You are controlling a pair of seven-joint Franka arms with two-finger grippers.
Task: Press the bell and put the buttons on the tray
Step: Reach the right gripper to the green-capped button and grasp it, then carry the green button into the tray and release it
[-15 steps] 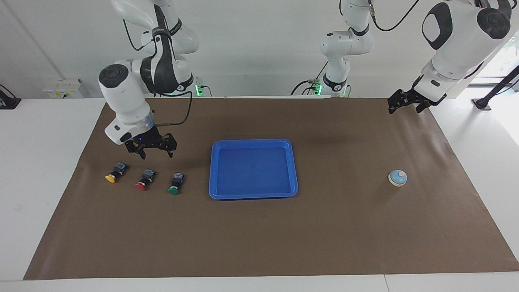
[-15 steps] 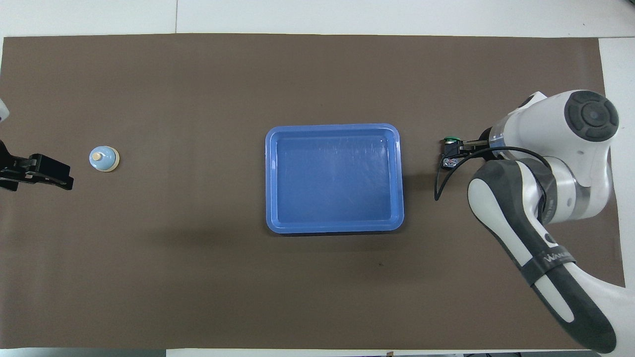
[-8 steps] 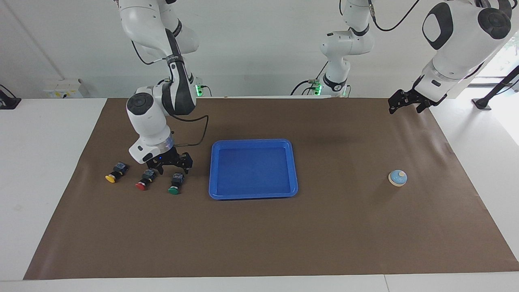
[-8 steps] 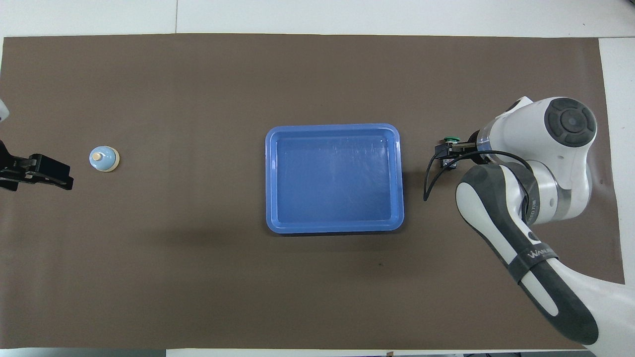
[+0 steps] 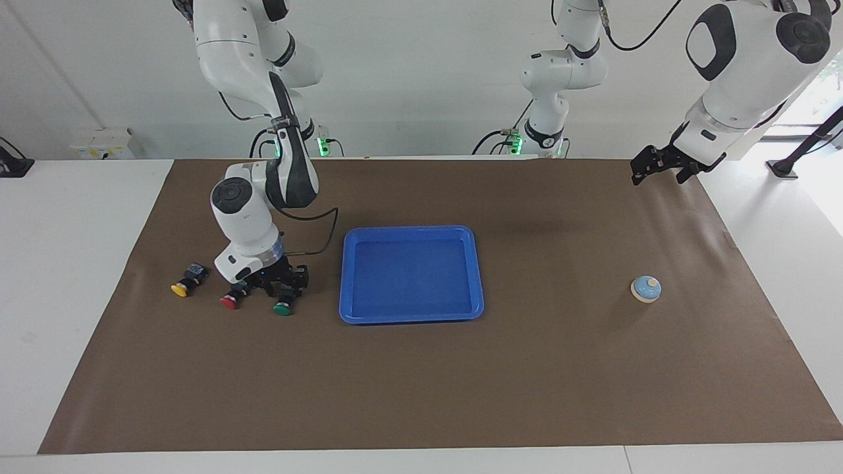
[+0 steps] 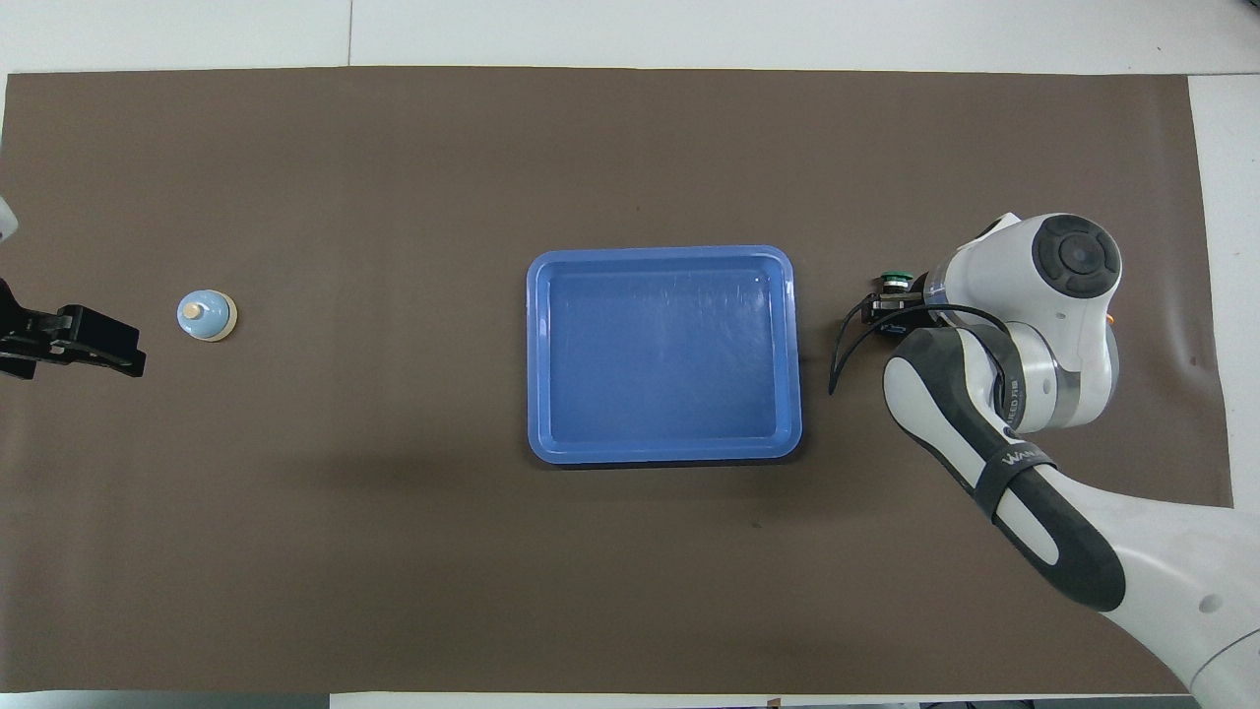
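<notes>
- Right gripper point(image 5: 284, 284) down at green button point(image 5: 283, 307), fingers either side of its body; grip not determinable.
- Left gripper point(image 5: 660, 163) waits, fingers spread, empty.
- Tray point(image 5: 411, 316) holds nothing.

Bright, even overhead light; soft faint shadows on brown mat point(image 5: 421, 368); both views sharp.

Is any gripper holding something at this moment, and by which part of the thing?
The right gripper is down around the green button's black body, but a firm grip cannot be told. The left gripper waits open, holding nothing.
</notes>
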